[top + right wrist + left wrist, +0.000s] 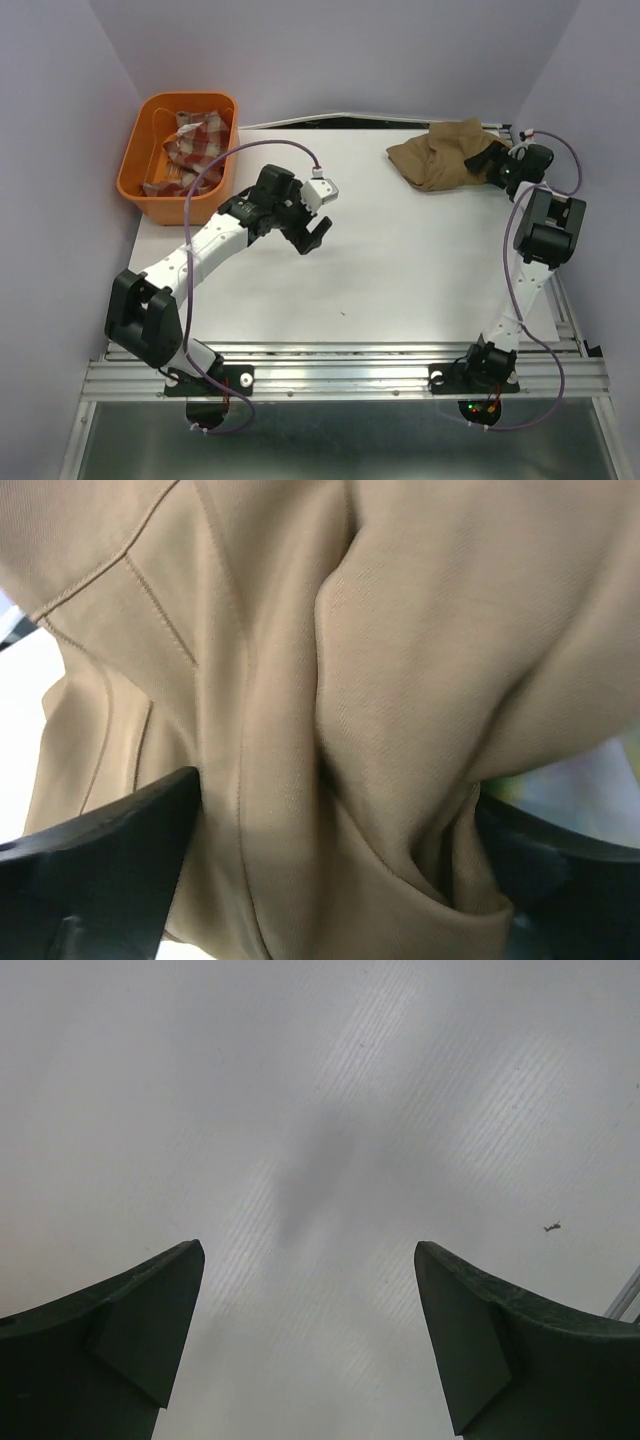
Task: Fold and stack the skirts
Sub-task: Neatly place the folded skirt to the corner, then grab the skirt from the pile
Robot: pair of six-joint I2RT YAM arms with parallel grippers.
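1. Straddling a ridge of the tan skirt (400, 630) w/ the right gripper (335, 790), jaws spread wide, cloth bulging between but not being pinched.
2. Hovering the left gripper (310, 1250) over bare table (400, 270) left of centre, jaws fully wide, carrying nothing.
3. Finding the tan skirt bunched in a heap at the far right corner, close to the edge.
4. Step in hand, prob.: letting go of that heap, set down at the far right. Doing it well means opening fully, backing the right gripper off without dragging the skirt, and keeping cloth off the far right edge.
5. Noting the plaid skirt (195, 140) crumpled in the orange basket (130, 185), far left; not making out a floral one.
6. Working on a smooth white top, cloth prob. sliding easily; lilac walls (60, 120) closing in left, far and right.
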